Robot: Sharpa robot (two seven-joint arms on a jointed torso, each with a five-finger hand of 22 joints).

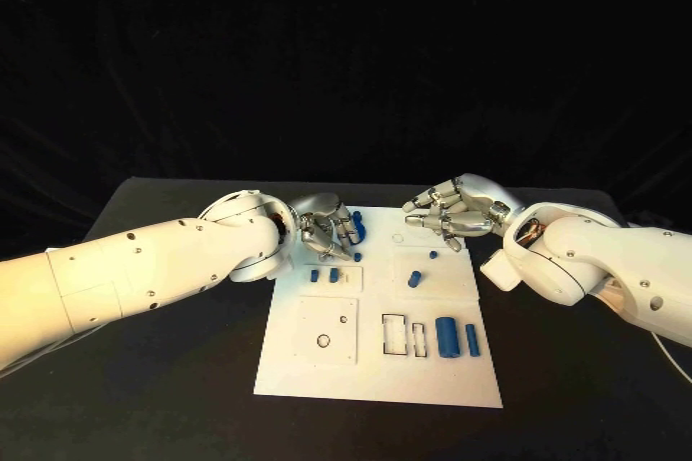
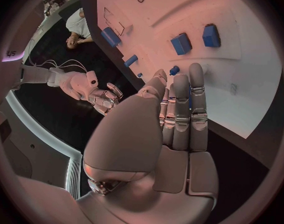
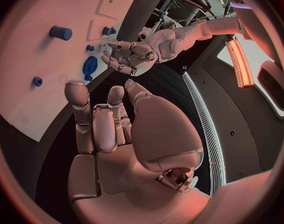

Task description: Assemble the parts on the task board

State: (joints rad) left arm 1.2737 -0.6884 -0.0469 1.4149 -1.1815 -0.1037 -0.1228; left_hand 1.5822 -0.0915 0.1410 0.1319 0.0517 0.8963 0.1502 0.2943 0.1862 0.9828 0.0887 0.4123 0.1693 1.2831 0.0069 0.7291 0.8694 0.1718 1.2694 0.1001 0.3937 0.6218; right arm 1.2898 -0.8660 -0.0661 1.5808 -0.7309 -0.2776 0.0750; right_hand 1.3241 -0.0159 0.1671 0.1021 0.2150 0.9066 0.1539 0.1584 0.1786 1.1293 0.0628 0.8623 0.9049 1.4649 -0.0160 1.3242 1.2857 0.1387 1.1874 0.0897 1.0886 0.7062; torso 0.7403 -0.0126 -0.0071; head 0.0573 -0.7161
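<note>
- I count one white rectangular task board [image 1: 378, 371] on the black table [image 1: 159, 381].
- I see two white robot arms, one silver hand each: left hand [image 1: 326, 235], right hand [image 1: 453, 214].
- I make out about seven small blue parts [image 1: 447, 335] on the board; those under the left hand I cannot count.

Head camera looks down on task board [image 1: 378, 371] from above; wrist cameras sit close behind own palms, sharing board's far end.

The white task board [image 1: 378, 366] lay flat on the desk, with small blue parts [image 1: 449, 336] scattered across its far and right-hand sections.
</note>
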